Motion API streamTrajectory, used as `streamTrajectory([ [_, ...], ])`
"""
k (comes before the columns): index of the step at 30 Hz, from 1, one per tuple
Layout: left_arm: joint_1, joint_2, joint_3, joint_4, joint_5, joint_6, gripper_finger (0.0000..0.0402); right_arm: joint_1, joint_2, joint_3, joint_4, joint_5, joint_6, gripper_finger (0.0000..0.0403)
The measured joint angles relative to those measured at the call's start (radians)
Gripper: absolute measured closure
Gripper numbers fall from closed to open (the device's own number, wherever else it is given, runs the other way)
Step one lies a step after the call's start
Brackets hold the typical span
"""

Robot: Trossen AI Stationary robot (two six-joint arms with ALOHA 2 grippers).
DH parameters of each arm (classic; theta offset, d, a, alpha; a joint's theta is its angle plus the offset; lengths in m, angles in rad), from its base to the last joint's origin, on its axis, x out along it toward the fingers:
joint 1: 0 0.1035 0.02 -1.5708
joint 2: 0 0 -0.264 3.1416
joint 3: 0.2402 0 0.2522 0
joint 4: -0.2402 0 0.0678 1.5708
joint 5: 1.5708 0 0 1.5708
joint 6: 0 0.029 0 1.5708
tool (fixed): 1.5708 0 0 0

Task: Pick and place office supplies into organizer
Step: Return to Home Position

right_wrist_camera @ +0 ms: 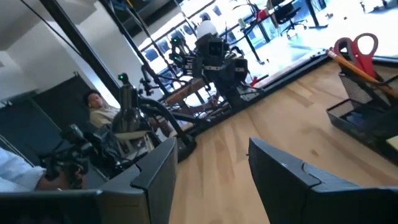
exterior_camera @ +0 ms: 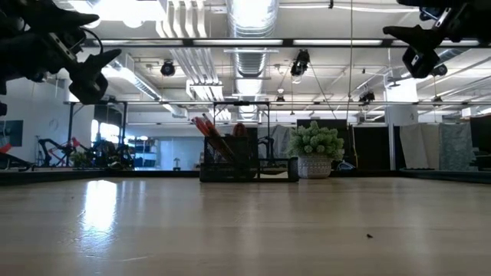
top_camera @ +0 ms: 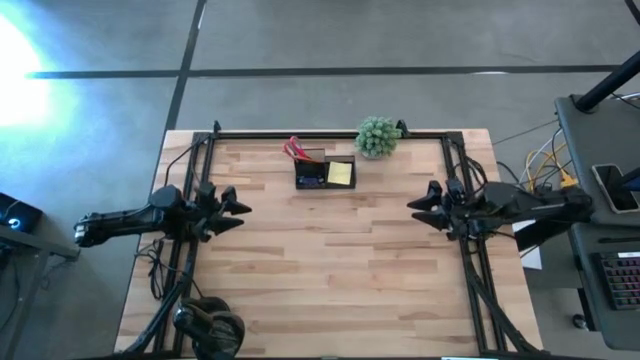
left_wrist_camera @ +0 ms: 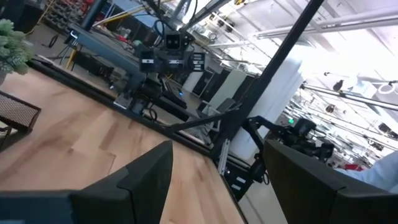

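Observation:
The black mesh organizer (top_camera: 324, 172) stands on the table near its far edge. Red-handled scissors (top_camera: 294, 150) stick up out of its left compartment, with an orange pencil (right_wrist_camera: 334, 56) beside them in the right wrist view. A yellow sticky-note pad (top_camera: 340, 172) lies in its right compartment, and a small blue item (top_camera: 310, 182) sits in the front one. My left gripper (top_camera: 240, 215) hovers open over the table's left side. My right gripper (top_camera: 412, 210) hovers open over the right side. Both are raised well above the table and hold nothing.
A green ball-shaped plant in a pot (top_camera: 377, 136) stands at the far edge, right of the organizer. A black desk lamp stands at the near left corner. A black frame (top_camera: 330, 133) rims the table. Bare wood lies between the arms. A person (right_wrist_camera: 99, 109) sits beyond the table.

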Motion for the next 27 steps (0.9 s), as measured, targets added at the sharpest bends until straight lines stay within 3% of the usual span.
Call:
streamTrajectory([
  [11, 0.0, 0.007, 0.0, 0.0, 0.031, 0.002, 0.0164, 0.0, -0.24, -0.002, -0.173, 0.0, -0.103, 0.0216],
  [19, -0.001, 0.018, -0.001, 0.002, 0.03, 0.002, 0.0164, 0.0, -0.239, -0.024, -0.21, -0.009, -0.109, 0.0216],
  [27, 0.0, 0.027, -0.001, 0.005, 0.03, 0.003, 0.0164, 0.0, -0.239, -0.047, -0.203, -0.054, -0.28, 0.0216],
])
